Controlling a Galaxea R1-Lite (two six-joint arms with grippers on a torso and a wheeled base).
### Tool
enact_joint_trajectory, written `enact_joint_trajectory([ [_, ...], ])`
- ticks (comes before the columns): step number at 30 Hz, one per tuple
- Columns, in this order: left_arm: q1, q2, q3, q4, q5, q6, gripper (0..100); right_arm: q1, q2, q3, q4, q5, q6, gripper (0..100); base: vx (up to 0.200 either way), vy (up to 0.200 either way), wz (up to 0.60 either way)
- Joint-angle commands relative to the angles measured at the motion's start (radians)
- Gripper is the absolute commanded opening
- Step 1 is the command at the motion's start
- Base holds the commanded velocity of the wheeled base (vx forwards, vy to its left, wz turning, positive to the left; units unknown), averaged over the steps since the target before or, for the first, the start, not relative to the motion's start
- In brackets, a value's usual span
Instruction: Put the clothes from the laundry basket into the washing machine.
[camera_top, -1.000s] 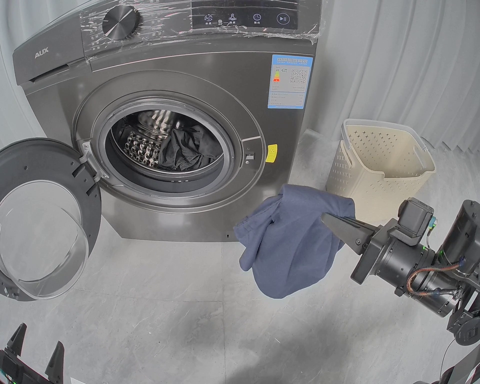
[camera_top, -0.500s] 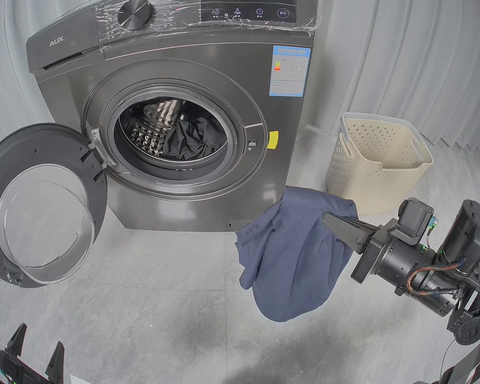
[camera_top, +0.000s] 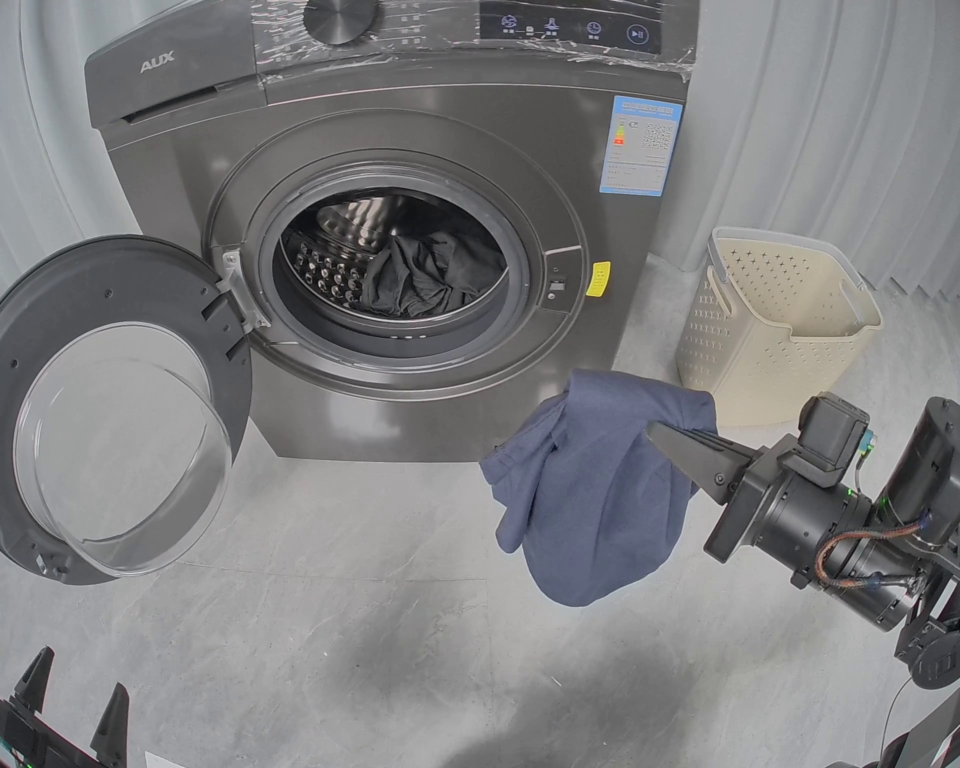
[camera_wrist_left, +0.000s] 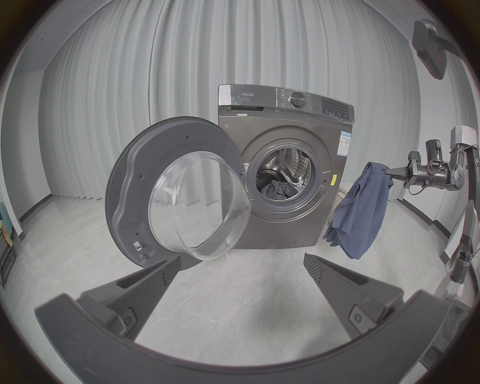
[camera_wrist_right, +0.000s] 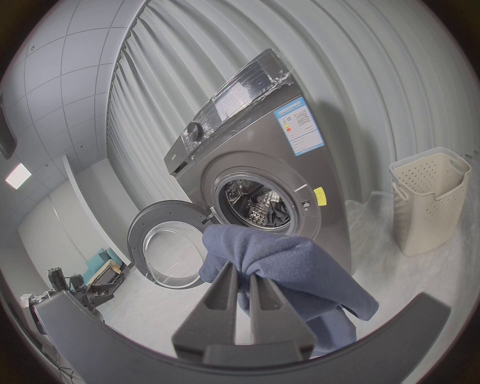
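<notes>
Low at the robot's left, the left hand (camera_top: 80, 675) hangs near the floor with its fingers spread apart and nothing between them. Just beyond it the round door (camera_top: 110, 400) of the washing machine (camera_top: 420, 100) stands swung wide open on its left hinge, leaving the drum mouth free. A dark garment (camera_top: 430, 275) already lies crumpled in the bottom of the drum.

To the right of the machine's front, below the level of the opening, a blue garment (camera_top: 600, 480) hangs in the air, off to the right of the drum mouth. The right hand (camera_top: 660, 435) is closed on a bunched fold at the top of the cloth, its two fingers pressed together with fabric between them. The cloth drapes over the fingertips and falls in loose folds, so its long axis runs straight down from the pinch, with the loose end pointing at the floor and apparently clear of it.

It looks light, soft and limp, likely to swing and trail. A pinch on a thick gathered fold should hold well; the hanging tail may catch on the door rim.

Farther right, the cream laundry basket (camera_top: 740, 350) stands upright on the floor beside the machine.
</notes>
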Motion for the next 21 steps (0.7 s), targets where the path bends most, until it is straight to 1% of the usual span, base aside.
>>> enact_joint_trajectory([
  [1,0.000,-0.012,0.013,0.000,0.000,0.000,100,0.000,0.000,0.000,0.000,0.000,0.000,0,0.000,0.200,0.00],
  [3,0.000,-0.012,0.015,0.000,0.000,-0.002,100,0.002,0.000,0.003,0.000,0.002,0.000,0,0.000,0.200,0.00],
  [5,0.000,-0.012,0.015,0.000,0.000,-0.005,100,0.000,0.000,0.003,0.000,0.002,0.000,0,0.000,0.000,0.00],
  [18,0.000,-0.012,0.015,0.000,0.000,-0.003,100,0.000,0.000,0.007,0.000,-0.003,0.002,0,0.000,0.000,0.00],
  [21,0.000,-0.012,0.013,0.000,0.002,-0.005,100,0.000,0.000,0.009,0.000,-0.003,0.002,0,0.000,-0.200,0.00],
])
